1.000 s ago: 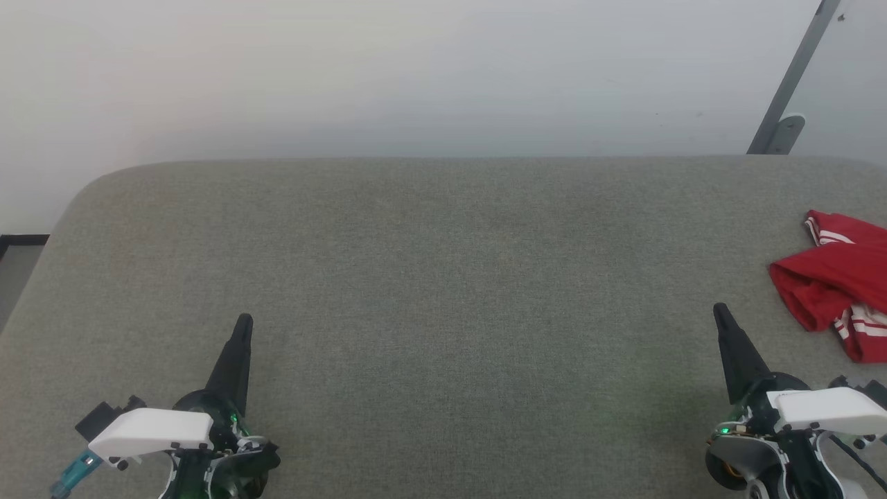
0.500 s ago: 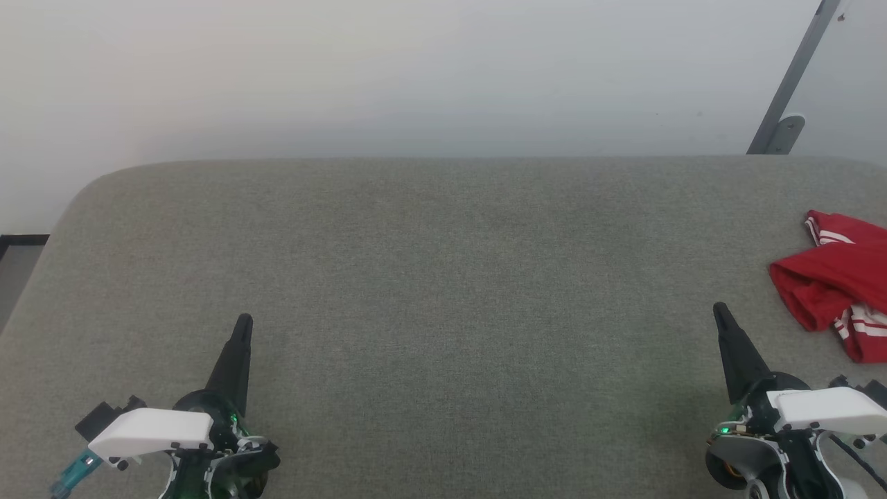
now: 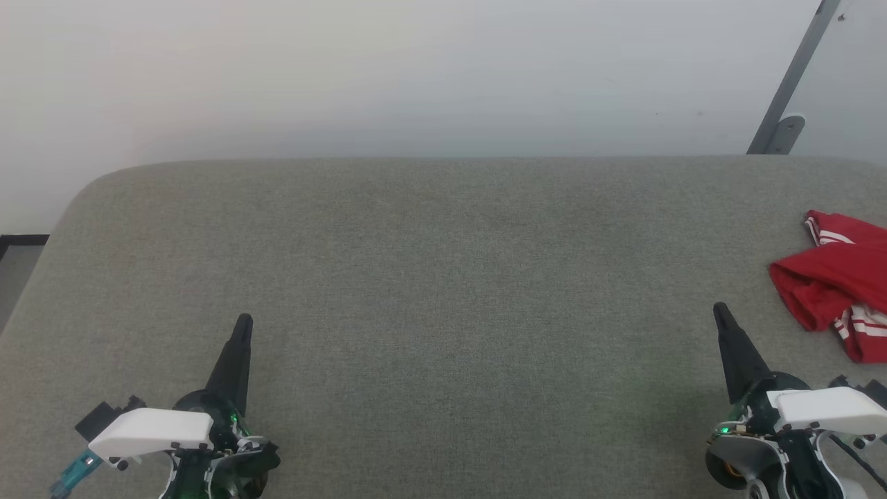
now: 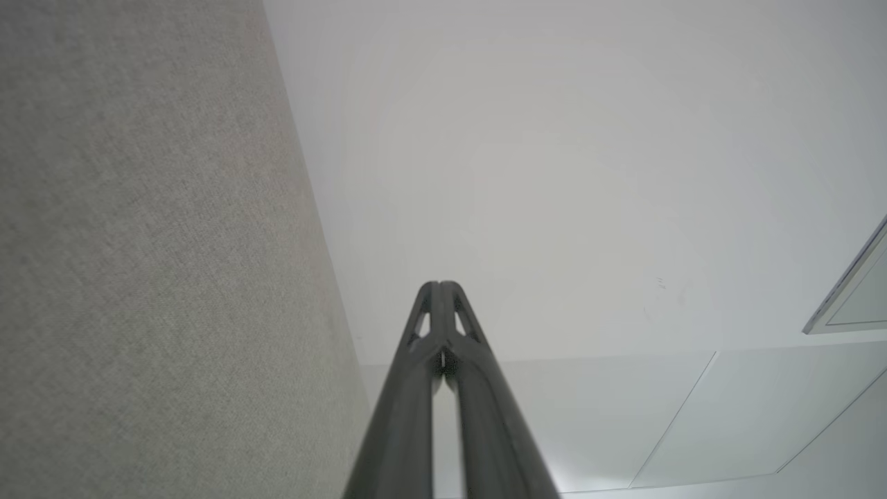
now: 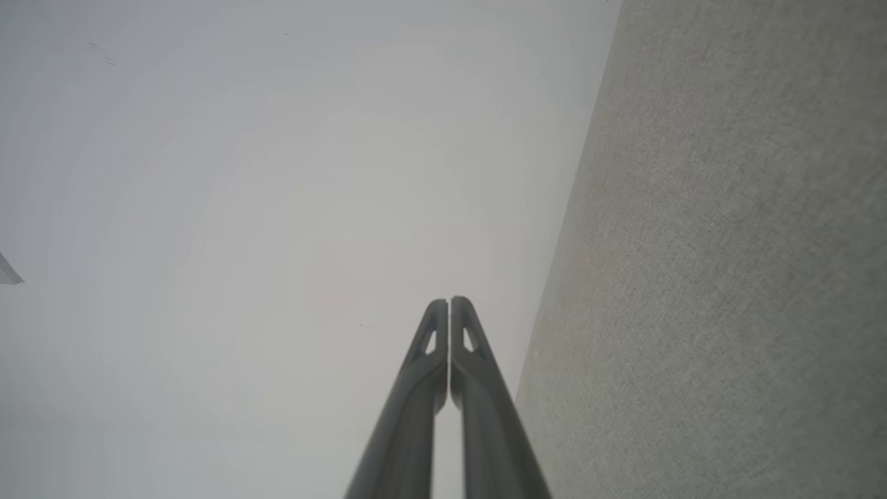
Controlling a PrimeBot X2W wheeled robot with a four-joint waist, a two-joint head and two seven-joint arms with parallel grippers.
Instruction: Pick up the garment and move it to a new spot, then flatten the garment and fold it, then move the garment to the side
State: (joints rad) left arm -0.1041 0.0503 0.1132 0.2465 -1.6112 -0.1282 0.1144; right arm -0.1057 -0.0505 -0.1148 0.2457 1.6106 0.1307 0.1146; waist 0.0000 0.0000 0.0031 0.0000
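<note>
The garment (image 3: 835,281), bright red with white-and-red striped trim, lies crumpled at the far right edge of the grey fabric surface (image 3: 443,277), partly cut off by the head view's border. My right gripper (image 3: 719,310) is shut and empty, hovering left of and a little nearer than the garment, apart from it. My left gripper (image 3: 244,321) is shut and empty at the lower left, far from the garment. In the wrist views the left gripper (image 4: 438,284) and the right gripper (image 5: 449,300) each have both fingers pressed together, pointing toward a pale wall.
A pale wall (image 3: 416,69) rises behind the surface's rounded far edge. A grey metal bracket (image 3: 786,104) leans at the back right. A strip of floor (image 3: 17,263) lies past the left edge. Grey fabric (image 4: 138,242) borders the left wrist view's left side.
</note>
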